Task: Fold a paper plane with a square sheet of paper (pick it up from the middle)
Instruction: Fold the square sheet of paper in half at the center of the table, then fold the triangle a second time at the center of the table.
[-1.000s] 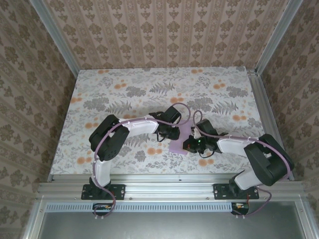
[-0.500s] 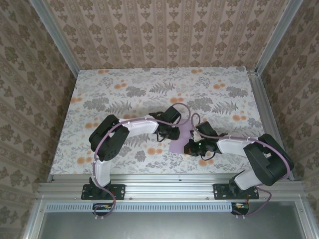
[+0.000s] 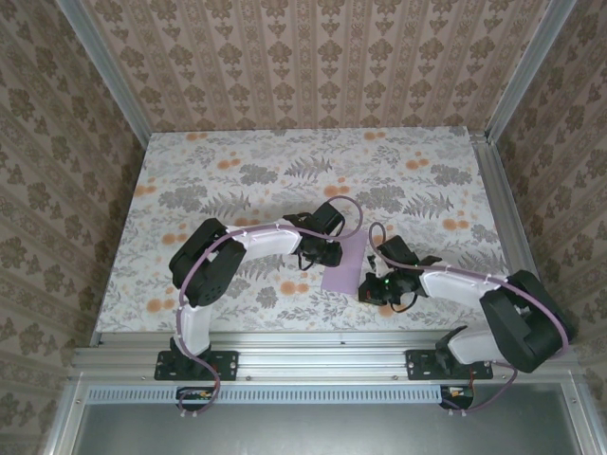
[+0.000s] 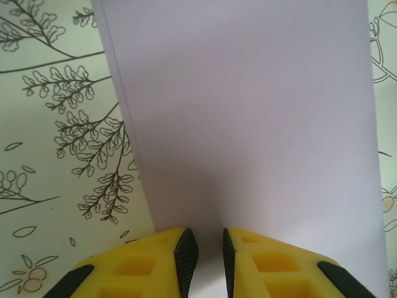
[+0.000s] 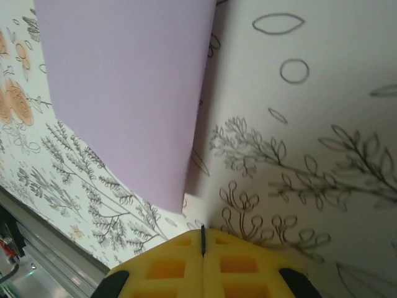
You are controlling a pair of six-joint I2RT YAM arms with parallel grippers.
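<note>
Top external: lavender sheet of paper (image 3: 342,273) lies on the desk (image 3: 228,171), lower centre, between left gripper (image 3: 329,254) and right gripper (image 3: 371,286). Left wrist: left jaws a slit apart over the sheet's near edge; contact unclear. Right wrist: right jaws together, off the sheet, just below its slightly lifted corner.

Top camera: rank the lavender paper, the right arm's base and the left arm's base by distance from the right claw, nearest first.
1. The lavender paper, just left of the right claw.
2. The right arm's base, at the table's near edge, to the claw's right.
3. The left arm's base, at the near edge, far to the left.
</note>
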